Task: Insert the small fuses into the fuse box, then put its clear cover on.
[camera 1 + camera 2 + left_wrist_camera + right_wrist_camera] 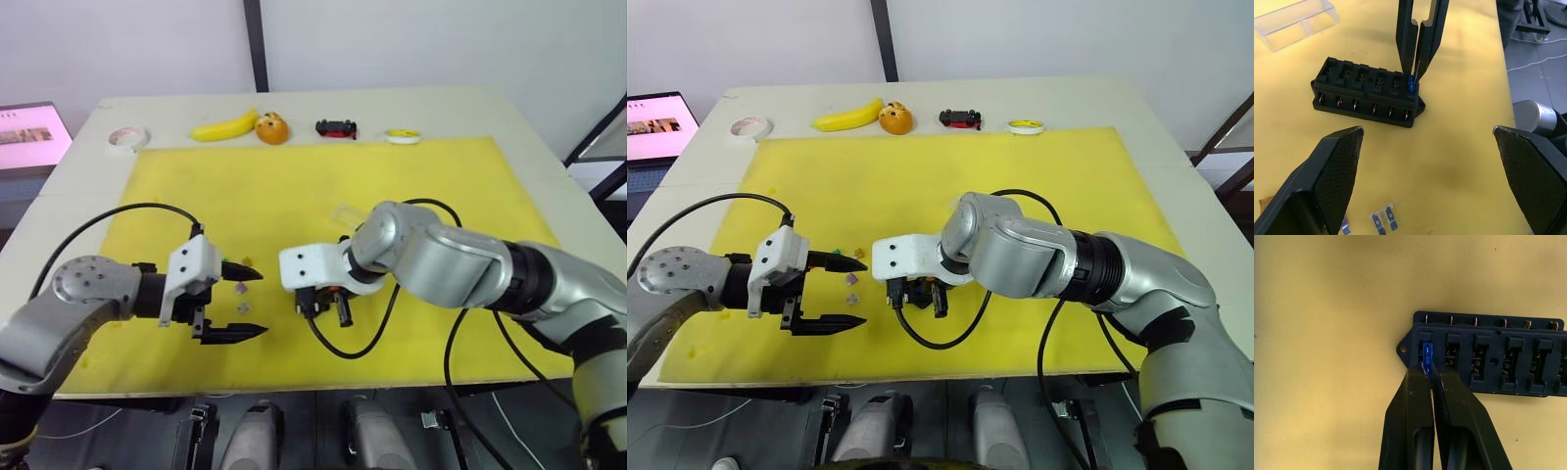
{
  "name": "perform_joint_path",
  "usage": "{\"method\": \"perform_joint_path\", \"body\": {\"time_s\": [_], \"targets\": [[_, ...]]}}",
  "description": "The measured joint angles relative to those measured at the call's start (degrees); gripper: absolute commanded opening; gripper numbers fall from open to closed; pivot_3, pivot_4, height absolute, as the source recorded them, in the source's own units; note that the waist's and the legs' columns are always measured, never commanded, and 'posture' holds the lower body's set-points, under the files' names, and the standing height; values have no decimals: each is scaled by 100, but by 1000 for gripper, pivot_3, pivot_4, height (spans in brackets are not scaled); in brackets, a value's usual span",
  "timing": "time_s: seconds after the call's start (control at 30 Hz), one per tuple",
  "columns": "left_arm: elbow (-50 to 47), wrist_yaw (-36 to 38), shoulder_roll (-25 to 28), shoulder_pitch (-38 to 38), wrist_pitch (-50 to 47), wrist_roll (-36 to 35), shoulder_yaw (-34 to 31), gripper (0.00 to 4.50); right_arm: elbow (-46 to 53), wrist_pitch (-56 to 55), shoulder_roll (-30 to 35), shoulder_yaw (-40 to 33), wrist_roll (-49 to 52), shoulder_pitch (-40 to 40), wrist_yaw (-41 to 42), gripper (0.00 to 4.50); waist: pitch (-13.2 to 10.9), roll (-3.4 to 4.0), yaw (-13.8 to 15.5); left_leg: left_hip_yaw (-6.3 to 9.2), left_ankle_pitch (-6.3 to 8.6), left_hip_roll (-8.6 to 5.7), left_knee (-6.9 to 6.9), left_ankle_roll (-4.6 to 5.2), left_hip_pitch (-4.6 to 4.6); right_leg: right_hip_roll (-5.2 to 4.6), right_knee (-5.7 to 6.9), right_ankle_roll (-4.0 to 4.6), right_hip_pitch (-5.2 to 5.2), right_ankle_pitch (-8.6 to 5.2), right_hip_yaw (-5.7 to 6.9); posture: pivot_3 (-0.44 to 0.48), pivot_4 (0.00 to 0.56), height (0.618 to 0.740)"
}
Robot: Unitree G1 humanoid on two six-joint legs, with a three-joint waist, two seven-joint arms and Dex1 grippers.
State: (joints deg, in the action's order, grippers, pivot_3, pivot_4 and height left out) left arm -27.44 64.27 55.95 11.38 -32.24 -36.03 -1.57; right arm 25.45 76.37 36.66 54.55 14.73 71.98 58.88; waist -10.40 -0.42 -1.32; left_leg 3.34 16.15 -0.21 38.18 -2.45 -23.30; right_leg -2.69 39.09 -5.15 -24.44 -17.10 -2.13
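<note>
mat: yellow mat (pixel 294 186) covering the table (pixel 78 147)
12 o'clock edge: tape roll (pixel 127 138), banana (pixel 223 126), orange (pixel 272 128), toy car (pixel 336 128)

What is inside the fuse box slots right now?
A blue fuse, pinched by the right gripper, sits in the end slot of the fuse box. The other slots look empty; how deep it sits is hidden.
</note>
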Motion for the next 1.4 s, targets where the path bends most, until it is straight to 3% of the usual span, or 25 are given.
{"method": "perform_joint_path", "body": {"time_s": [0.17, 0.27, 1.0, 1.1, 1.23, 1.4], "targets": [[0, -41, 0, -3, 0, 0, 0, 4455, -47, 12, -5, -43, 43, 1, 6, 0, 0, 0, 0, 0, 0, 0, 0, 0, 0, 0, 0, 0, 0, 0, 0, 0, 150, 740], [0, -58, 0, -3, 1, 0, 0, 4500, -93, -49, 0, -52, 65, 1, 7, 969, 0, 0, 0, 0, 0, 0, 0, 0, 0, 0, 0, 0, 0, 0, 0, 0, 150, 740], [34, -15, 0, 45, 2, 38, 0, 4500, -354, -439, 306, -484, 287, -7, 469, 969, -1, 0, 3, 0, 0, -1, 0, 0, -4, -1, -1, 0, -3, 0, 0, 0, 150, 740], [37, -8, 0, 68, 2, 38, 0, 4500, -302, -629, 325, -873, 416, -176, 521, 969, -1, 0, 11, -1, 0, -1, -1, 0, -5, -1, -1, 0, -3, 0, 0, 0, 150, 740], [71, 25, 9, 72, 1, 38, -3, 4500, -218, -1596, 237, -2074, 528, -1288, 218, 969, 1, -5, 25, 0, 0, -2, 0, 0, -6, -2, -4, 0, 1, 0, 0, 0, 150, 740], [167, 35, 18, 83, -6, 39, -9, 4500, -249, -2528, 301, -2812, 749, -2156, 377, 969, 0, -4, 21, -3, 0, -2, 1, 0, -6, -1, -3, -1, 0, 0, -3, 0, 150, 740]]}}
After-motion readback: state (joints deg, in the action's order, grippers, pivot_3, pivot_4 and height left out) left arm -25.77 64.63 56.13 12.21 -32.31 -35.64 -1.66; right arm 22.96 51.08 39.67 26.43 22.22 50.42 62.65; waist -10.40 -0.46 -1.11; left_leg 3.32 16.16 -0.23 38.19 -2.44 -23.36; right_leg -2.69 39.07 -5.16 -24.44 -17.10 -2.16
